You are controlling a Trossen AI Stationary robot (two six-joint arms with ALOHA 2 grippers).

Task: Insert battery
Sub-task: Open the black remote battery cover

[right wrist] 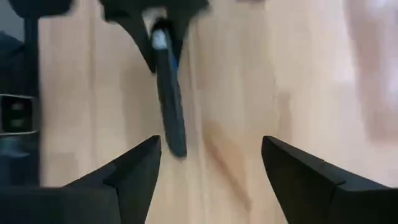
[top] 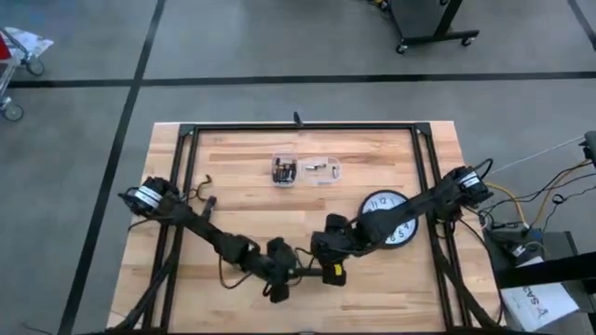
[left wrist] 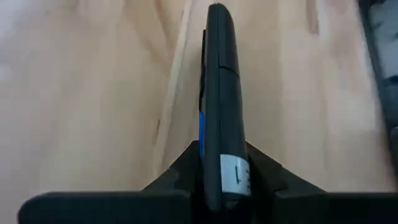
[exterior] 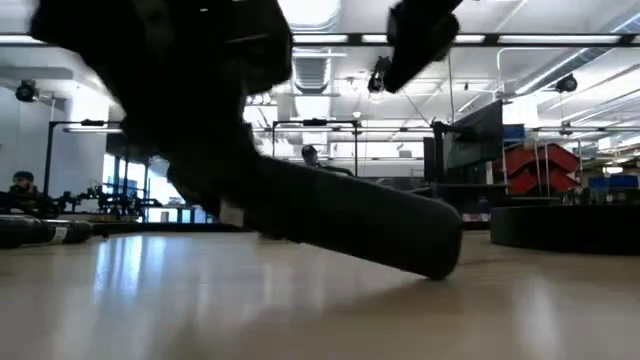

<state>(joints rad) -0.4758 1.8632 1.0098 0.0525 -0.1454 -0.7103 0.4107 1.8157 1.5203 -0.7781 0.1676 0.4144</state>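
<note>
A long black remote control (left wrist: 219, 93) with a white label and a blue strip stands on its edge in my left gripper (left wrist: 224, 183), which is shut on it near the table's front middle (top: 279, 277). My right gripper (right wrist: 211, 168) is open and faces it from the right (top: 323, 261). The remote's free end (right wrist: 177, 146) lies just ahead of its fingers, touching neither. A small clear box (top: 284, 170) holding what look like batteries sits at the table's far middle. My left gripper pinches the remote's two broad faces near its labelled end (left wrist: 233, 171) between its two fingers. The fingers lie along the remote, which stands on its narrow edge. In the low view the remote (exterior: 350, 220) slants down to its free end (exterior: 435, 260), close above the table top.
A round wall clock (top: 389, 220) lies face up under my right arm. A second clear box (top: 322, 170) sits beside the first. A black frame (top: 298, 127) runs around the table top. Bare wood lies at the left and in the middle.
</note>
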